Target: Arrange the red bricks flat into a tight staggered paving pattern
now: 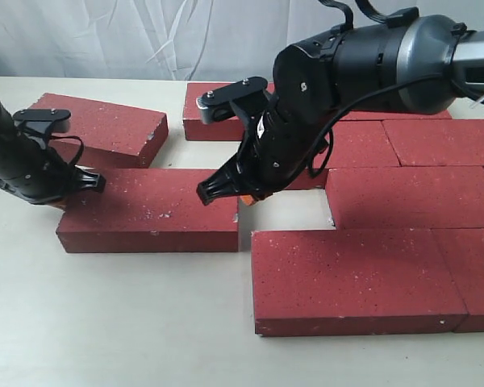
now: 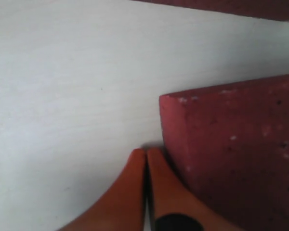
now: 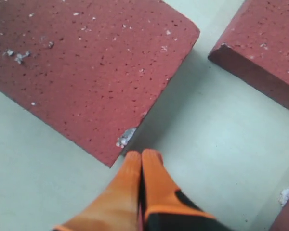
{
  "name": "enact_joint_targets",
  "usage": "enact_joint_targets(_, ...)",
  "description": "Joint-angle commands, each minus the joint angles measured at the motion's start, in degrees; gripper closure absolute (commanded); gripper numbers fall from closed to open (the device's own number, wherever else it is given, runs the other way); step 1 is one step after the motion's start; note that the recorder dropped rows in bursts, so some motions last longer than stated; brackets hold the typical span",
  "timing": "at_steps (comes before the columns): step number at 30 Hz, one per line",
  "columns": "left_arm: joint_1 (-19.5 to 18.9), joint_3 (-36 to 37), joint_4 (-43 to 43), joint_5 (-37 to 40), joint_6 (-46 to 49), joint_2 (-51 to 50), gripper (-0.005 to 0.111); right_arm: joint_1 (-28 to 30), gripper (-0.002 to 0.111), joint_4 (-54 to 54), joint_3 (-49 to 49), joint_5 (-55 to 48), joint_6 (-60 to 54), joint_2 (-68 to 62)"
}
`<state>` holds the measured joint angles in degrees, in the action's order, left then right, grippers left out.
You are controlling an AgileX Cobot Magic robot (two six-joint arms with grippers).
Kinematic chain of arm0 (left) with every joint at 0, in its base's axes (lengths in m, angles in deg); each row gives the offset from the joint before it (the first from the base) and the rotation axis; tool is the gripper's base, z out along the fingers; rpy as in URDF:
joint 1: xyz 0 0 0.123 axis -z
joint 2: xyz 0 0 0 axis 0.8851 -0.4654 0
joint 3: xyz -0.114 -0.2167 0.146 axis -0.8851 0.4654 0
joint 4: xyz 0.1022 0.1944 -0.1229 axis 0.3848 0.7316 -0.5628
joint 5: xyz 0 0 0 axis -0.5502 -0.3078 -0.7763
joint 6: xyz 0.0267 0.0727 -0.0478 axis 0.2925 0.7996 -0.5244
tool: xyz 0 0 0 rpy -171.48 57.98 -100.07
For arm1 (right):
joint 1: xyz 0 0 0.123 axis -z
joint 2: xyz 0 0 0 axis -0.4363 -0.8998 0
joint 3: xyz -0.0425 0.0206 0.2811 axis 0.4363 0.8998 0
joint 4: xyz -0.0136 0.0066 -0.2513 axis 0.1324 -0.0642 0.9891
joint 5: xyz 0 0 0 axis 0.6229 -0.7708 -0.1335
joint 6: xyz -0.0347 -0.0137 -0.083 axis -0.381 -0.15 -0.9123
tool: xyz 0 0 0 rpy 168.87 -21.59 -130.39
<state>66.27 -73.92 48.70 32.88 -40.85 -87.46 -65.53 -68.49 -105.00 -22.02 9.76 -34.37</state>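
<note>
Several red bricks lie flat on the pale table. One loose red brick (image 1: pixel 149 211) (image 3: pixel 86 67) (image 2: pixel 236 149) lies left of the middle. My left gripper (image 1: pixel 60 205) (image 2: pixel 146 153) is shut, holds nothing, and its orange tips rest on the table against this brick's left end. My right gripper (image 1: pixel 244 197) (image 3: pixel 142 156) is also shut and holds nothing, its tips above the table at the brick's near right corner, in the gap before the packed bricks. Another loose brick (image 1: pixel 105 127) lies at the back left.
A staggered group of bricks fills the right side, in front, middle and back rows (image 1: pixel 444 141). A further brick (image 1: pixel 214 113) at the back middle is partly hidden by my right arm.
</note>
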Motion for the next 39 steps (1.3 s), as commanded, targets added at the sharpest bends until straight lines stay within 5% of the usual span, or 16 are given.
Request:
enact_joint_targets(1, 0.0, 0.1, -3.1, 0.2, 0.6, -0.2, 0.107, 0.2, 0.109, -0.1, -0.4, -0.3, 0.3, 0.5)
enact_joint_targets(20, 0.2, 0.1, -14.5, 2.5, 9.5, -0.2, 0.107, 0.2, 0.109, -9.6, -0.4, -0.3, -7.9, 0.5)
enact_joint_targets(39, -0.1, 0.1, -12.3, 3.5, 9.3, -0.2, 0.107, -1.8, 0.109, -12.8, -0.4, -3.0, -12.3, -5.3)
